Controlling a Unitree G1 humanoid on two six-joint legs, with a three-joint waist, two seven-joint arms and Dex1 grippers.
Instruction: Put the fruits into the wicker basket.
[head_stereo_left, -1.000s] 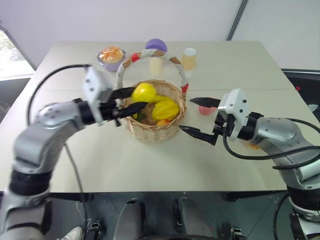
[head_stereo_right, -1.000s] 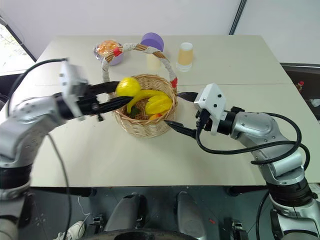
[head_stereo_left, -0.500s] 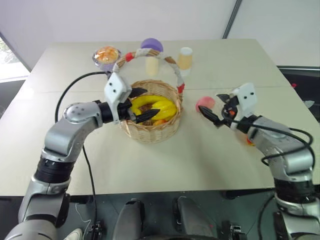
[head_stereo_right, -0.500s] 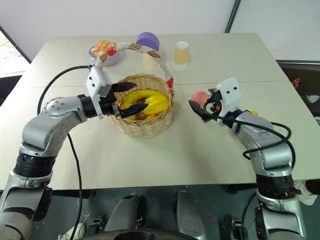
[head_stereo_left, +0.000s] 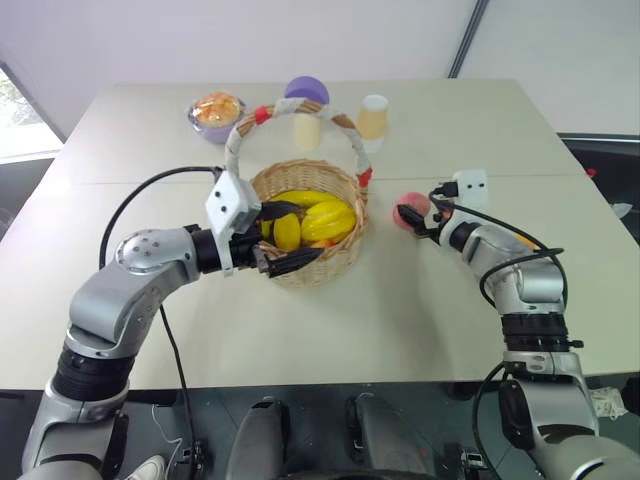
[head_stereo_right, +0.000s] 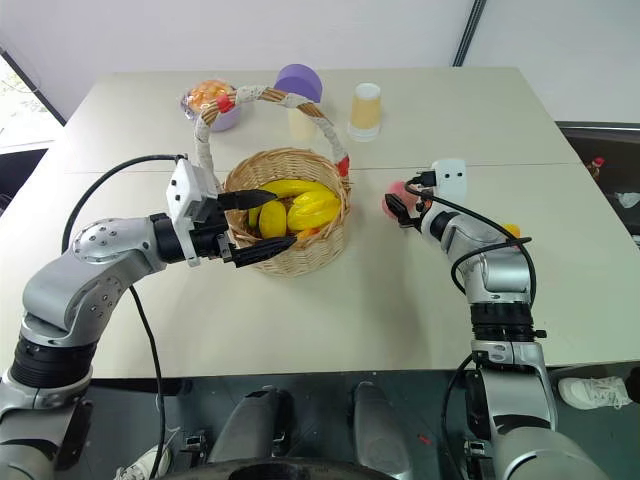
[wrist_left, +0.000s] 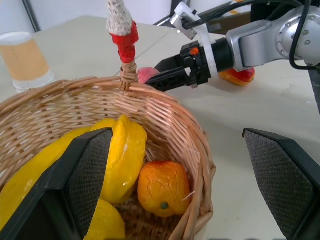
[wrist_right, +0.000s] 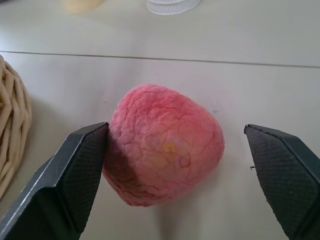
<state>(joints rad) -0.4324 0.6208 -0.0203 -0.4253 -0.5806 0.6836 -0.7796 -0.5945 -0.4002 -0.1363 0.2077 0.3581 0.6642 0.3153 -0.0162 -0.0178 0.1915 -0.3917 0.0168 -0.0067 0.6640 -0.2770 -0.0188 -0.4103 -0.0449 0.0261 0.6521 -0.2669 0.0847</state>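
Wicker basket (head_stereo_right: 286, 225) sits mid-table, tan weave, tall arched handle (head_stereo_right: 262, 97) wrapped white with red bands. I count yellow fruit inside: a lemon (head_stereo_right: 272, 219) lying among other yellow pieces, with a small orange fruit (wrist_left: 162, 187) low against the near wall.

My left gripper (head_stereo_right: 250, 226) hangs at the basket's rim on my left side, fingers spread wide; one reaches over the rim above the fruit, the other runs outside the basket wall. It holds nothing.

Pink peach (wrist_right: 162, 149) rests on the table to the right of the basket, apart from it. My right gripper (head_stereo_right: 393, 208) is level at the peach with its fingers apart, one on each side. In the right wrist view one finger (wrist_right: 75, 172) sits close against the peach's side, and I cannot tell if it touches; the other stands clear with a gap. The peach is not clamped.

Mango (wrist_left: 238, 76), red-orange, lies on the table beyond my right forearm, mostly hidden by it.

At the far side of the table stand a purple bowl with an orange bun (head_stereo_right: 209, 98), a purple-capped toy (head_stereo_right: 299, 80) and a paper cup (head_stereo_right: 367, 109).
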